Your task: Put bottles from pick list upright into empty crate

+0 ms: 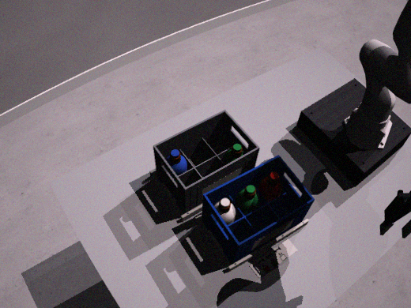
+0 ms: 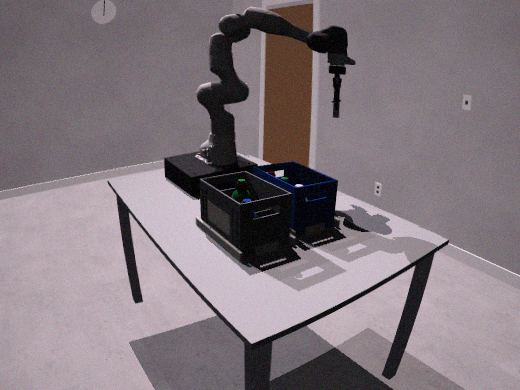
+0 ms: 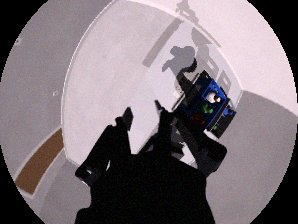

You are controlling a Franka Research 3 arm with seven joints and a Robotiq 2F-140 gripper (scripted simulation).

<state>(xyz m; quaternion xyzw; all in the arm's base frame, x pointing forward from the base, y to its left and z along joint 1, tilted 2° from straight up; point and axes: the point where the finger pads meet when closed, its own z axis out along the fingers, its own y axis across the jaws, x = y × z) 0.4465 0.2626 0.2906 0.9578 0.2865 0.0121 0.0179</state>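
The dark crate (image 1: pixel 222 176) (image 2: pixel 217 212) holds a blue-capped bottle (image 1: pixel 179 163) (image 3: pixel 229 112) and a green-capped bottle (image 1: pixel 237 148) (image 2: pixel 242 191). The blue crate (image 1: pixel 215 225) (image 2: pixel 320 212) stands level beside it and holds three upright bottles in one row: a white bottle (image 1: pixel 227 213) (image 3: pixel 213 97), a green bottle (image 1: pixel 250 198) (image 3: pixel 206 108) and a dark red bottle (image 1: pixel 270 189) (image 3: pixel 198 119). The pick list (image 1: pixel 290 247) lies beside the blue crate, largely in shadow; its lines are unreadable here. My gripper (image 1: pixel 394 232) (image 2: pixel 336 115) (image 3: pixel 143 108) is partly open and empty, high up and away from both crates.
The black base block (image 1: pixel 328 122) (image 2: pixel 182 172) of the arm stands behind the crates' ends. Pale rails (image 1: pixel 292 231) (image 2: pixel 220 239) run along the crates' long sides. The two crates stand close together, with a narrow gap. Arm shadows fall near the pick list.
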